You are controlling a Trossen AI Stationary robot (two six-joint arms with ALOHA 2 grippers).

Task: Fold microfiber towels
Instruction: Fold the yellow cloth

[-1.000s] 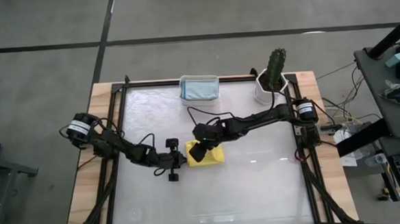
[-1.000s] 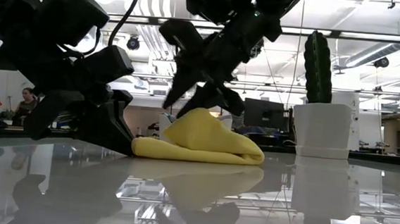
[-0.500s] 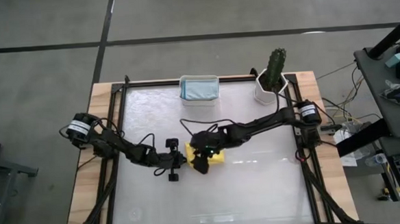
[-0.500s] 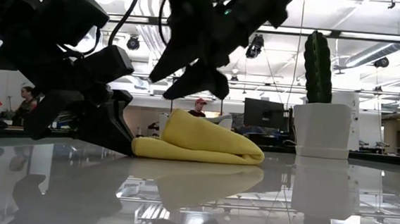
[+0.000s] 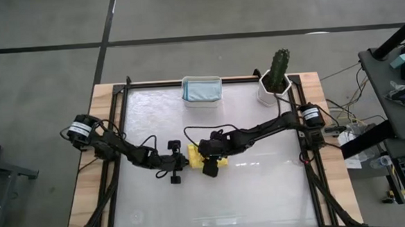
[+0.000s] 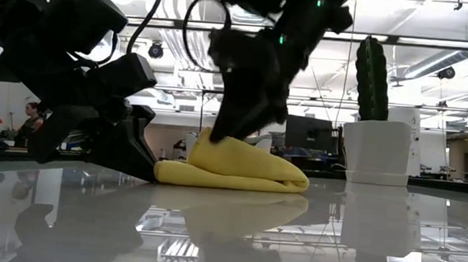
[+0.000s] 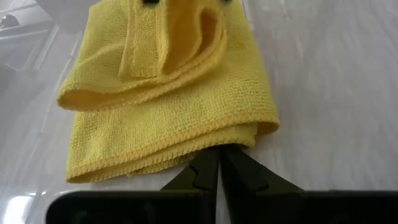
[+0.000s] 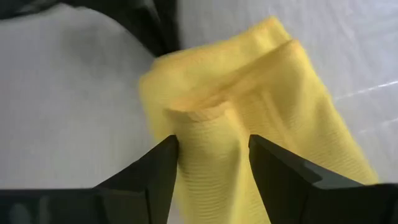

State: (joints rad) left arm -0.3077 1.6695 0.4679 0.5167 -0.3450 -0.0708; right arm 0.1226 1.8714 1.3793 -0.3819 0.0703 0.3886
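Reaching in from the table's right edge, the right gripper (image 5: 209, 167) angles down over the yellow towel (image 5: 217, 159) lying folded near the table's middle, its fingers parted astride a raised fold. The left gripper (image 7: 219, 169) lies low, pinched closed on the towel's left edge.

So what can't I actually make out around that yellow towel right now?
- High view: most of the yellow towel is hidden under the right gripper.
- Low view: the towel's left edge is behind the left gripper.
- Left wrist view: whether the shut fingers pinch any cloth; they meet right at the hem.
- High view: tub contents too small; only pale blue shows.
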